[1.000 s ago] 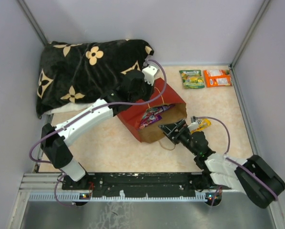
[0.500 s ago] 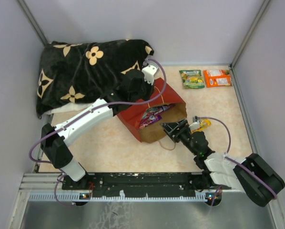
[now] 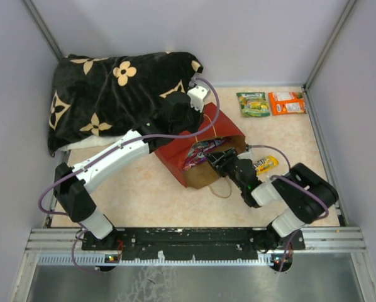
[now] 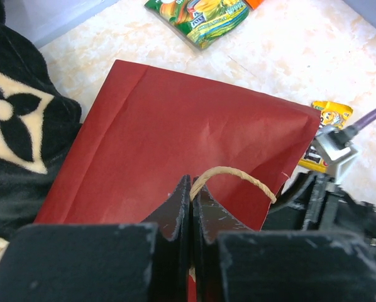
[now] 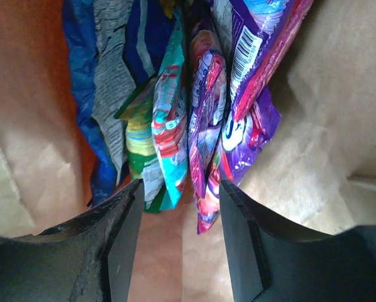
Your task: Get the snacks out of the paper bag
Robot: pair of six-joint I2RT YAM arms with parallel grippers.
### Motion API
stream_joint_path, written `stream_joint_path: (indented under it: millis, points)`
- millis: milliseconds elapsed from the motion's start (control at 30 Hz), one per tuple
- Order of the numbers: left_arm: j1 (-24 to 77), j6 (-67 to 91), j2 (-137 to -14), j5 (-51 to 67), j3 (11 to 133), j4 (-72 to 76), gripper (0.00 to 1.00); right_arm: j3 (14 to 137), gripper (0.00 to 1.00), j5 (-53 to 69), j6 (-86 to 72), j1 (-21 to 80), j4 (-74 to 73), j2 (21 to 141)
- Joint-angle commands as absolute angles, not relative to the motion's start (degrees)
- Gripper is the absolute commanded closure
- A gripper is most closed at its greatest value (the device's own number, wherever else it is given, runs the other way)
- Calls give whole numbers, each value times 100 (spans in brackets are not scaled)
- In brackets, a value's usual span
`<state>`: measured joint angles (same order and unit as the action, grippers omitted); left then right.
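Creased red paper bag (image 3: 173, 158) lies on its side mid-frame, its brown kraft mouth facing lower right. Left gripper (image 4: 191, 201) reaches over it, jaws pinched on the thin twine handle (image 4: 238, 173). Right gripper (image 5: 178, 195), fingers half-spread, sits inside the mouth before a glossy teal packet (image 5: 169, 119) and a purple packet (image 5: 254, 135).

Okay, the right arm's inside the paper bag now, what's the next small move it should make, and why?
Probably close the right claw on the teal packet: inside the paper bag, its jaws stand apart either side of the teal and a purple packet, not yet pinching. The left claw, shut on the handle, holds the bag.
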<state>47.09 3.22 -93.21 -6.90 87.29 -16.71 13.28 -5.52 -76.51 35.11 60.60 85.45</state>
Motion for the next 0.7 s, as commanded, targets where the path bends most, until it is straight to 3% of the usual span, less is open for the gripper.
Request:
stream_joint_path:
  millis: [0, 367, 667]
  points:
    - [4671, 300, -9237, -747, 8770, -1490, 96, 1915, 49, -626, -7342, 3723, 6897, 9205]
    - [4683, 286, -9355, -738, 8707, -1463, 97, 2235, 50, -1321, -6682, 4063, 7025, 9812]
    - [4682, 291, -9336, -665, 8702, -1455, 97, 2860, 51, -1167, -6592, 4062, 7212, 10521]
